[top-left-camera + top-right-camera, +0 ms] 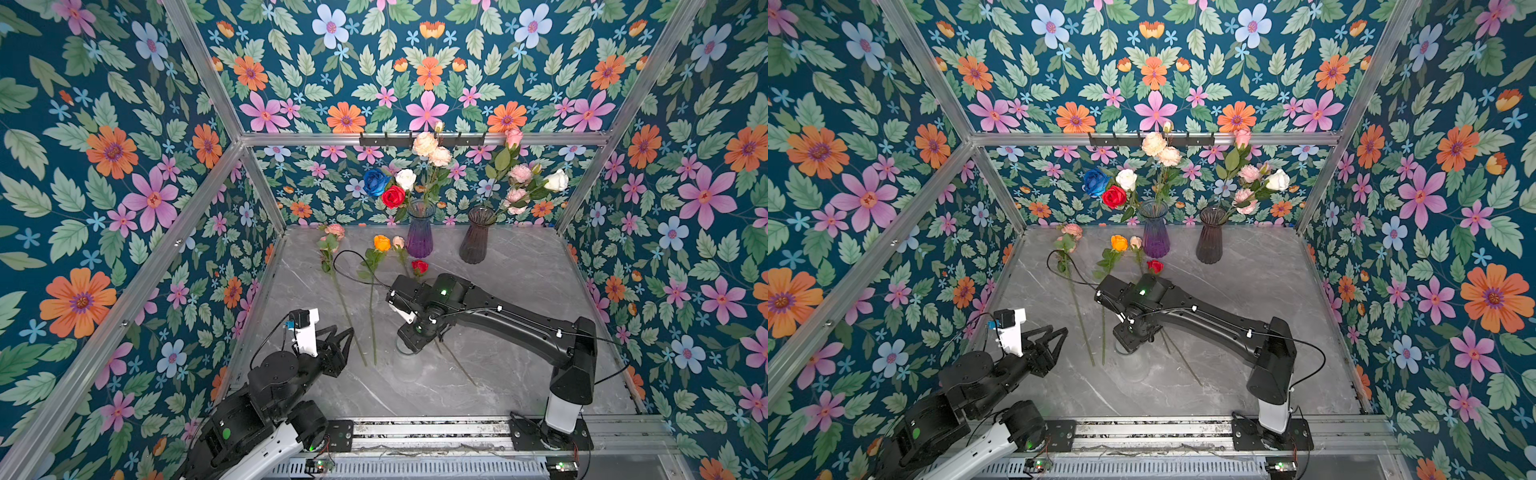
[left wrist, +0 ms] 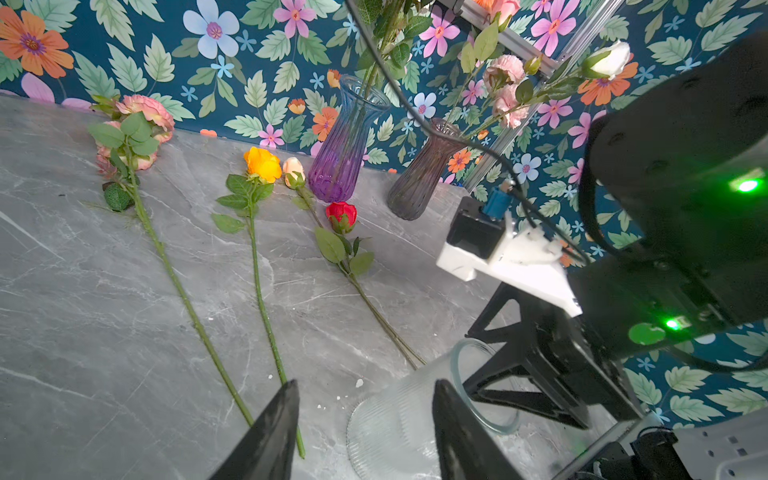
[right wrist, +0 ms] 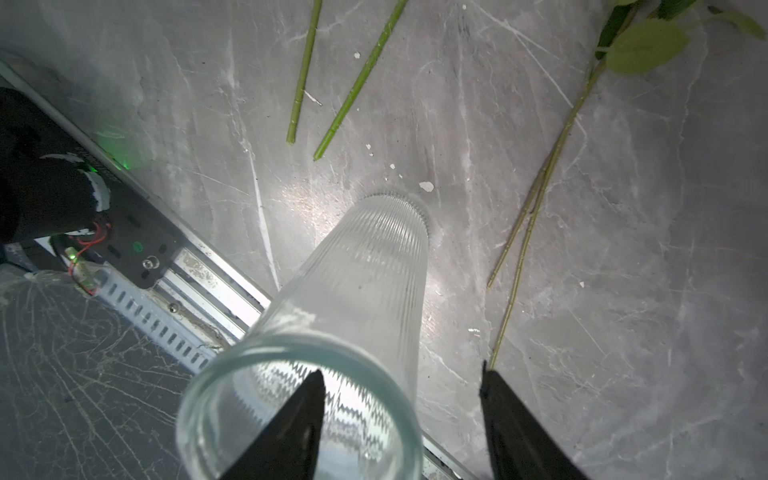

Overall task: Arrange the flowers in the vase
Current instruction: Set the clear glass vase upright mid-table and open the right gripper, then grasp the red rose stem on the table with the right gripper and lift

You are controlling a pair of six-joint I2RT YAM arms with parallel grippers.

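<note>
Right wrist view catches only stems and a few leaves of the loose flowers (image 3: pixel 360 79) on the grey marble table (image 3: pixel 623 249). Both top views show their heads: a pink peony (image 1: pixel 334 231), an orange rose (image 1: pixel 382 243), a cream bud (image 1: pixel 398 241) and a red rose (image 1: pixel 419 266). They lie flat, heads toward the back wall and stems running toward the front.

Behind them a purple vase (image 1: pixel 419 232) stands upright holding blue, red, white and cream blooms. Beside it a smoky vase (image 1: pixel 476 239) holds pink and white ones. A clear ribbed vase (image 3: pixel 365 282) stands upright near the stem ends.

The right gripper (image 3: pixel 401 370) points down over that vase's mouth with its jaws spread. One finger is inside the rim; the other is outside, apart from the glass. Its arm rises from the front rail on the right, then stretches low toward the middle with the wrist bent downward.

The left gripper (image 2: pixel 365 384) is parted and holds nothing. It is aimed roughly level toward the clear vase from the front left, its arm folded low over its base.
</note>
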